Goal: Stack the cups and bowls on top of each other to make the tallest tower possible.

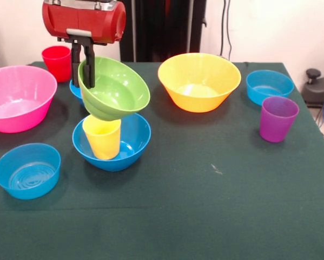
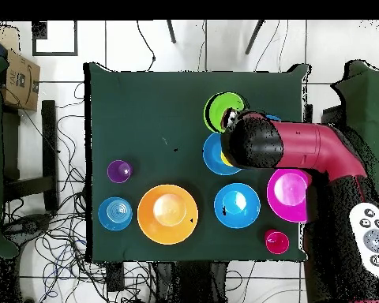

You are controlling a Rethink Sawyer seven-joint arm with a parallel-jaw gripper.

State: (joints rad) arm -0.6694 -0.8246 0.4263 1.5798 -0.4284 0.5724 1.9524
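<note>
My gripper [image 1: 83,81] is shut on the left rim of the lime green bowl [image 1: 118,89], one finger inside and one outside. The bowl hangs tilted, its opening facing up and right. It is held high, nearer the front camera than the yellow cup [image 1: 102,138], not over it. The cup stands upright inside a deep blue bowl [image 1: 132,143]. In the overhead view the green bowl [image 2: 224,112] shows beside the arm's wrist [image 2: 256,142], which covers the gripper and most of the blue bowl [image 2: 212,154]. The purple cup [image 1: 278,118] stands alone at the right.
A pink bowl [image 1: 18,97], a red cup [image 1: 56,62] and a second blue bowl [image 1: 75,92] are at the left. A light-blue bowl [image 1: 27,170] is front left. A yellow-orange bowl [image 1: 199,81] and another light-blue bowl [image 1: 269,85] are at the back right.
</note>
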